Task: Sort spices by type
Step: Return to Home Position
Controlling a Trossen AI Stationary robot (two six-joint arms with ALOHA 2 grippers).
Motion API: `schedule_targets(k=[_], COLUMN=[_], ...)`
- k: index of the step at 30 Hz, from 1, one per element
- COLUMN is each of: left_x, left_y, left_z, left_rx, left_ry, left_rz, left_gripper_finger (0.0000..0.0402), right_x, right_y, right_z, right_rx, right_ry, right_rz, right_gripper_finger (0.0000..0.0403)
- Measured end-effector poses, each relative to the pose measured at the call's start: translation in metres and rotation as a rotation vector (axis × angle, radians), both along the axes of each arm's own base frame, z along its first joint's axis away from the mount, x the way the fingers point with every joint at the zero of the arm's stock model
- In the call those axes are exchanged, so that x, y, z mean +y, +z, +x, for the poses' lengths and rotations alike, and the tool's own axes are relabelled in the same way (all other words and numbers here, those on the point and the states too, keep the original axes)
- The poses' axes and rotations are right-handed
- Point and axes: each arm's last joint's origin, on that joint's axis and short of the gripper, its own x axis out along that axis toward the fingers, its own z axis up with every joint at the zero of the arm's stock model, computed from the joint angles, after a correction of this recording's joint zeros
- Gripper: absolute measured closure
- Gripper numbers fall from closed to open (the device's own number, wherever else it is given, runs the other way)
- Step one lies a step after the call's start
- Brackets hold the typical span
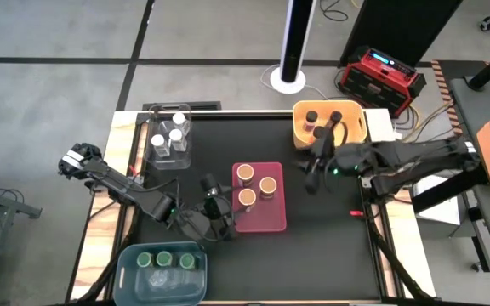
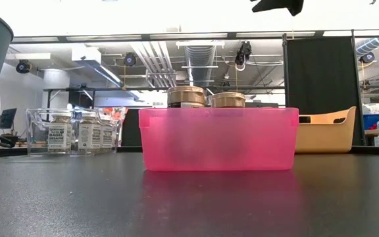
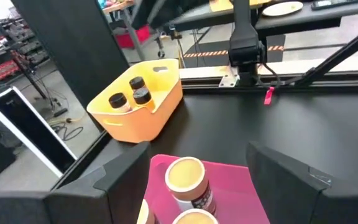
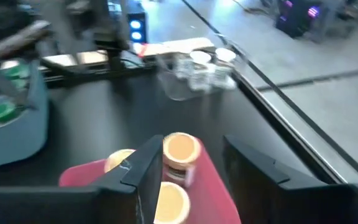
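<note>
Left gripper (image 1: 221, 206) and right gripper (image 1: 315, 170), jaws spread and empty, flank the pink bin (image 1: 266, 218); a low swing homeward could clip it.

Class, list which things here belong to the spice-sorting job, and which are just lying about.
Job: gold-lidded jars in pink bin; white-lidded jars in clear bin; dark-lidded jars in yellow bin; green-lidded jars in blue bin.
Lying about: red box on floor; white stand base; small red tag on table.
</note>
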Motion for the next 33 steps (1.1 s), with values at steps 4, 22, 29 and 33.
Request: schedule_targets(k=[4, 22, 29, 33], left_x=[0.000, 0.049, 0.079, 0.092], left_y=[0.001, 0.044, 0.027, 0.013], left_z=[0.001, -0.038, -0.114, -0.145], left_rx=[-0.006, -0.171, -0.354, -0.413], left_ry=[0.001, -0.426, -0.455, -0.396], left_rz=[-0.002, 0.112, 0.073, 0.062], left_gripper_finger=[0.0153, 0.0153, 0.0153, 0.0153], right_x=[0.019, 0.034, 0.017, 0.008], right_y=[-0.005, -0.005, -0.019, -0.027], right_z=[0.013, 0.027, -0.017, -0.037], right_rx=[-0.006, -0.220, -0.265, -0.288], right_ry=[0.066, 0.466, 0.423, 0.389], right_rz=[-0.043, -0.316, -0.331, -0.327], right_gripper_finger=[0.0248, 0.0340, 0.0372, 0.0386])
